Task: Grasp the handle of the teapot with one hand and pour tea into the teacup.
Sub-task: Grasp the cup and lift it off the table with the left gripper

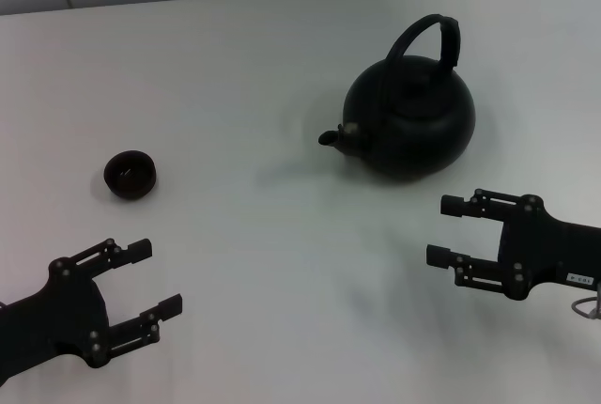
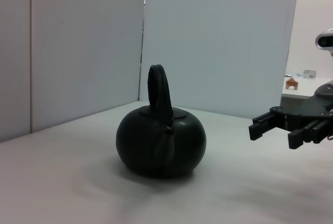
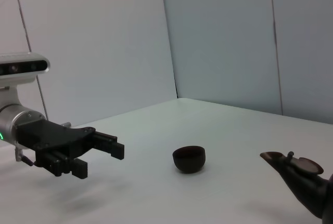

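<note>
On the white table (image 1: 282, 66), the round matte-black teapot (image 1: 409, 122) with arched black handle (image 1: 427, 39) stands far right, the right gripper (image 1: 451, 231) and left gripper (image 1: 158, 279) gape empty near, and the tiny dark teacup (image 1: 130, 175) sits left.

One teapot (image 1: 409, 122) with one arched handle (image 1: 427, 36) and one spout (image 1: 331, 138); one teacup (image 1: 130, 175); two pincers, left pincer (image 1: 155, 279) and right pincer (image 1: 445, 230); one white table (image 1: 254, 254).
</note>
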You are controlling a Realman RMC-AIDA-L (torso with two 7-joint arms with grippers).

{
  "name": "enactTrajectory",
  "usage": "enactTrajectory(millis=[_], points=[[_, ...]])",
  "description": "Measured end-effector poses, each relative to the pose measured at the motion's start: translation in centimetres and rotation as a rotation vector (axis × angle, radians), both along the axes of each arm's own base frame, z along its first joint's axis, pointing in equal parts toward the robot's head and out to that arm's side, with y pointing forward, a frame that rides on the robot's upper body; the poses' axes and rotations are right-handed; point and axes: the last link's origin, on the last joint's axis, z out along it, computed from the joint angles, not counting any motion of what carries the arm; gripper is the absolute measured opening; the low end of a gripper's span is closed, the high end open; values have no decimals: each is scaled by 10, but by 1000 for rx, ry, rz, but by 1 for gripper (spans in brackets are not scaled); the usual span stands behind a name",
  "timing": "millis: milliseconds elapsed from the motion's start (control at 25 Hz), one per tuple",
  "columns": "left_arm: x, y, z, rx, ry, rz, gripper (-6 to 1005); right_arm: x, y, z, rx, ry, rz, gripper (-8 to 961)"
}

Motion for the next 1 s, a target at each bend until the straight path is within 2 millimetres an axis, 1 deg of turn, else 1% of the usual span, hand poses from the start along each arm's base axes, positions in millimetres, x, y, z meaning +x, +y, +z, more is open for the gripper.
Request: enactTrajectory(millis=[960, 1000], points=[[2, 2, -3, 1, 0, -3, 754, 0, 2, -1, 4, -5, -1, 678], [3, 8, 0, 50, -17, 14, 754, 0, 3, -1, 4, -4, -1, 678]])
